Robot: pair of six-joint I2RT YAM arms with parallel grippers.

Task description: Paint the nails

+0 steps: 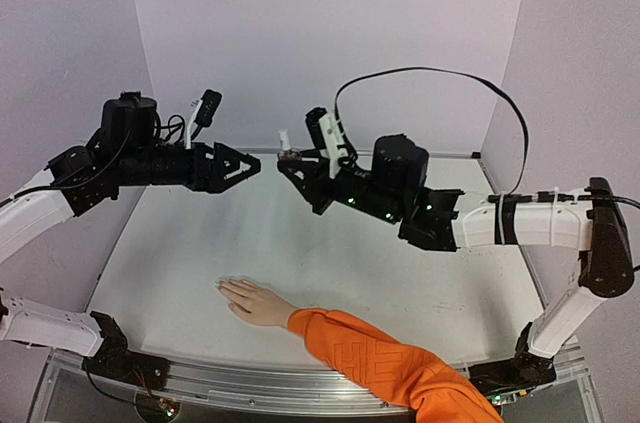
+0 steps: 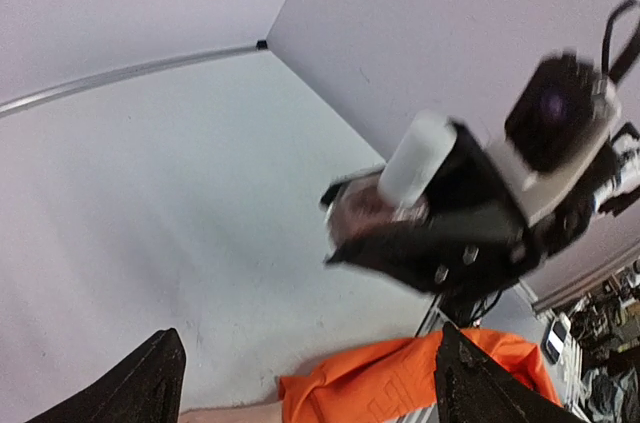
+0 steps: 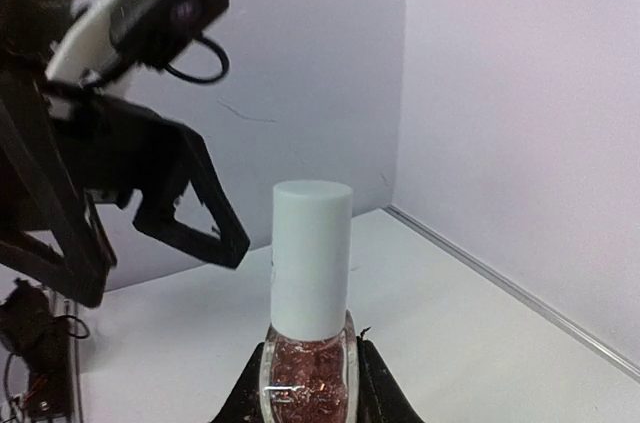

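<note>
A pale beige hand (image 1: 252,301) with an orange sleeve (image 1: 372,361) lies flat on the table near the front edge, fingers pointing left. Its nails (image 1: 223,287) are too small to make out. My right gripper (image 1: 292,167) is shut on a small glass bottle of reddish glitter polish (image 3: 310,375) with a white cap (image 3: 312,253), held upright high above the table. My left gripper (image 1: 250,165) is open and empty, level with the bottle and a short gap to its left. The bottle (image 2: 385,198) shows blurred in the left wrist view, ahead of the left fingers (image 2: 150,383).
Pale walls enclose the white table (image 1: 330,253) at the back and sides, and a rail (image 1: 260,383) runs along the front edge. A black cable (image 1: 500,103) loops above the right arm. The sleeve also shows in the left wrist view (image 2: 400,383).
</note>
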